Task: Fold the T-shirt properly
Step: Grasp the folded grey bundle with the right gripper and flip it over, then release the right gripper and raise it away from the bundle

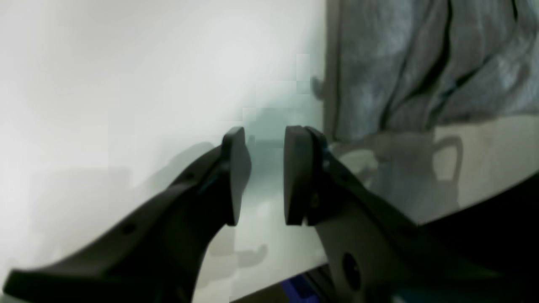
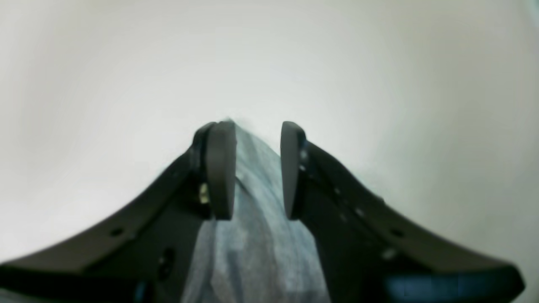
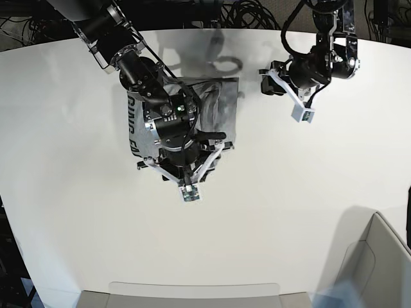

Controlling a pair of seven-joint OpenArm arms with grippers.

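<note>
The grey T-shirt (image 3: 215,106) lies partly folded on the white table, with black lettering along its left edge (image 3: 131,125). My right gripper (image 3: 191,194) reaches over the shirt toward its near edge. In the right wrist view the right gripper (image 2: 257,168) is open, and a pointed ridge of the T-shirt (image 2: 257,244) runs under the gap up to the left pad's tip. I cannot tell whether the pads touch it. My left gripper (image 3: 303,115) hangs over bare table to the shirt's right. It is open (image 1: 267,176) with nothing between the pads. The T-shirt (image 1: 421,63) fills that view's upper right.
The white table (image 3: 77,192) extends around the shirt on all sides. A grey open box (image 3: 379,263) stands at the near right corner and a flat grey panel (image 3: 192,295) lies along the near edge. Cables (image 3: 250,13) lie behind the far edge.
</note>
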